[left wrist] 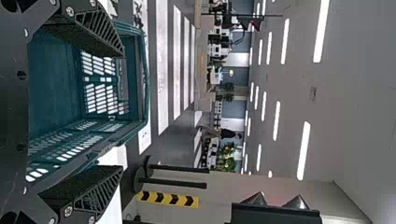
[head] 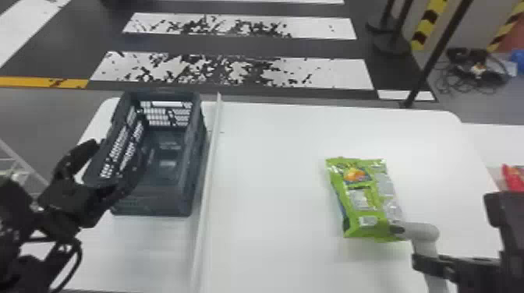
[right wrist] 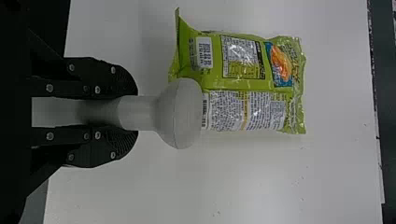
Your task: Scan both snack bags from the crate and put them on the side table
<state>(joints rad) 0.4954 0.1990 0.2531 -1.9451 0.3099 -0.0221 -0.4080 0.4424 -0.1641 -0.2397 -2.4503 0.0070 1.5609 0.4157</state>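
My left gripper point(head: 107, 167) is open over the left long wall of the dark crate point(head: 195, 156); the bare crate floor can be seen. In the left wrist view the gripper point(left wrist: 122, 111) has its fingers wide apart, with the blue-green crate point(left wrist: 53, 88) beyond. My right gripper point(head: 431, 263) is shut on the handle of a grey scanner point(head: 423, 233). In the right wrist view the gripper point(right wrist: 135, 112) holds the scanner point(right wrist: 184, 114) with its round head at the near end of a snack bag point(right wrist: 243, 84). That green bag point(head: 362, 195) lies flat on the white table.
A raised white strip point(head: 208, 167) runs along the table point(head: 273, 156) beside the crate. Past the right edge stands a white side table point(head: 477, 144), with a red item point(head: 514, 177) cut off by the view's edge. A black post point(head: 436, 54) rises behind.
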